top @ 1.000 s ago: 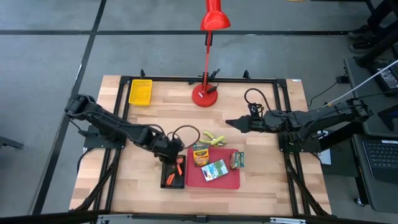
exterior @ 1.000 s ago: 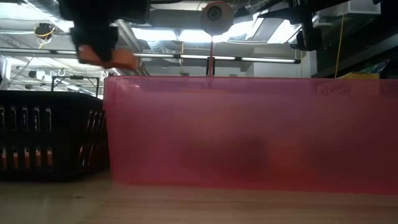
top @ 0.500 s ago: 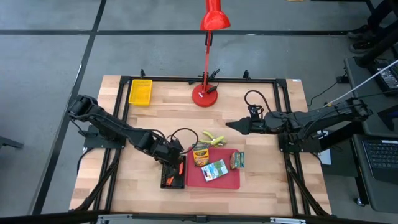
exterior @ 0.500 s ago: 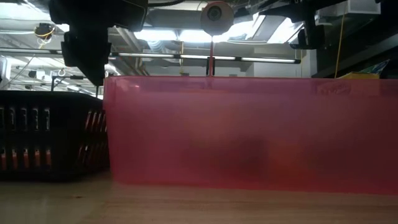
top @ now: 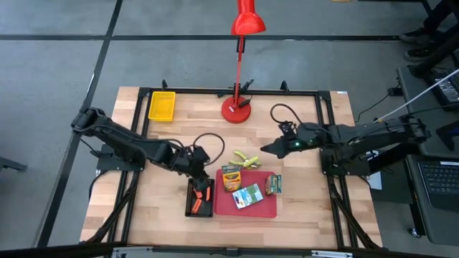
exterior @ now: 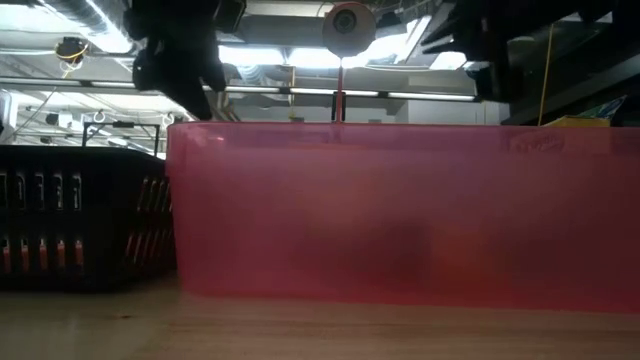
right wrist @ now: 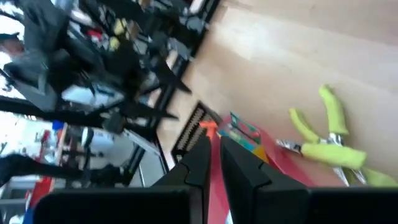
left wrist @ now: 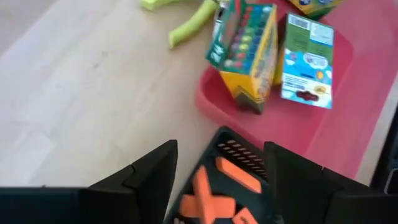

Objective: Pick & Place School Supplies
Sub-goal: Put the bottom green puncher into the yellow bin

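Observation:
My left gripper [top: 200, 169] hovers open over the far end of the black tray [top: 200, 199]. Several short orange sticks [left wrist: 217, 186] lie in that tray. Three boxes [top: 231, 177] [top: 248, 194] [top: 274, 184] lie on the red tray [top: 246, 208]. The yellow-green scissors-like tool [top: 247, 158] lies flat on the wood just beyond the red tray. My right gripper [top: 266, 149] hangs shut above the table, to the right of the tool and clear of it. In the right wrist view the tool [right wrist: 329, 140] shows ahead of my right gripper [right wrist: 214, 158].
A red desk lamp stands with its base [top: 236, 109] at the table's far middle. A yellow tray [top: 161, 105] sits at the far left corner. In the low view the red tray's wall [exterior: 400, 210] fills the front, with the black tray [exterior: 80, 220] to its left.
My left gripper has opened and let go of an orange stick, which now lies in the black tray. The gripper has then risen a little and drawn back toward the table's far edge. My right gripper, still shut, has shifted slightly toward the tool and tipped downward.

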`<action>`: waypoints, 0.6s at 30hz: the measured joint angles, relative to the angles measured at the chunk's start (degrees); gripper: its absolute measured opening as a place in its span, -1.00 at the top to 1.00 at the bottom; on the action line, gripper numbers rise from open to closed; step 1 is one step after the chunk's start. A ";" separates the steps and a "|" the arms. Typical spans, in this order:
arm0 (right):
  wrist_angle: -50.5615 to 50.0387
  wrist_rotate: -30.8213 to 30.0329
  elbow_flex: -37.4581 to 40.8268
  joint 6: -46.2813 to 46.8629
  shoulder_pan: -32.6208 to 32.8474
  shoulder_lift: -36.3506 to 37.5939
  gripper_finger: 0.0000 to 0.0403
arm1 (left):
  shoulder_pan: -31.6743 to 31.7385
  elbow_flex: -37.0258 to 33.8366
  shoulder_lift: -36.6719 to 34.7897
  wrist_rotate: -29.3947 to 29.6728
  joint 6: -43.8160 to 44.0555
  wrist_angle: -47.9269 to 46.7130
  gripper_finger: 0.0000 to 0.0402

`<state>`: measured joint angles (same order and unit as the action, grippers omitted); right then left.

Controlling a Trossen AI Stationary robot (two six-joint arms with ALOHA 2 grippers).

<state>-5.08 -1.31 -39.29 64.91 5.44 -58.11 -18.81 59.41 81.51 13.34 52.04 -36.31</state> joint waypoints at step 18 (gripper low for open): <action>-2.81 15.51 0.00 6.64 -9.62 -22.85 0.20 | 5.97 -0.01 -14.74 9.92 -1.55 1.90 -0.13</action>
<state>-7.88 14.21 -39.29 71.55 -4.19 -80.97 -12.84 59.40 66.77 23.26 50.48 -34.41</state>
